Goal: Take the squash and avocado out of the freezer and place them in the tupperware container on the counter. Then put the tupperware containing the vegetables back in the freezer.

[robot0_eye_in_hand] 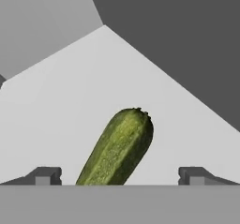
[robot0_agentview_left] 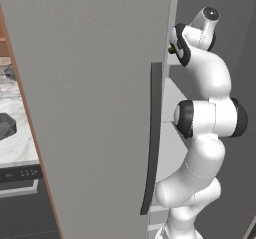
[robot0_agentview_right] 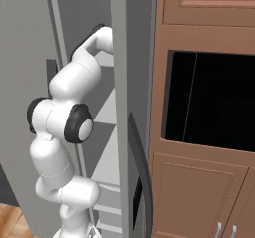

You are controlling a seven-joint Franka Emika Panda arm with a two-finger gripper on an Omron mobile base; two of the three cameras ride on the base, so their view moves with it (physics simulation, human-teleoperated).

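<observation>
The squash (robot0_eye_in_hand: pixel 117 149), long and dark green, lies on a pale freezer shelf (robot0_eye_in_hand: pixel 70 115) between the two fingertips (robot0_eye_in_hand: pixel 44 176); it slants up to the right, its lower end cut off by the bottom of the hand view; the gripper (robot0_eye_in_hand: pixel 119 178) is spread wide, both tips well clear of the squash, holding nothing. In the left base view the freezer (robot0_agentview_left: pixel 95 108) door hides most of the interior; the tupperware container (robot0_agentview_left: pixel 6 125) sits on the counter (robot0_agentview_left: pixel 17 143), partly cut off at the left edge.

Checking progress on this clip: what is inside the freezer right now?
A green squash lies on a pale shelf between the open gripper fingertips. The avocado isn't visible; the freezer door covers most shelves.
</observation>
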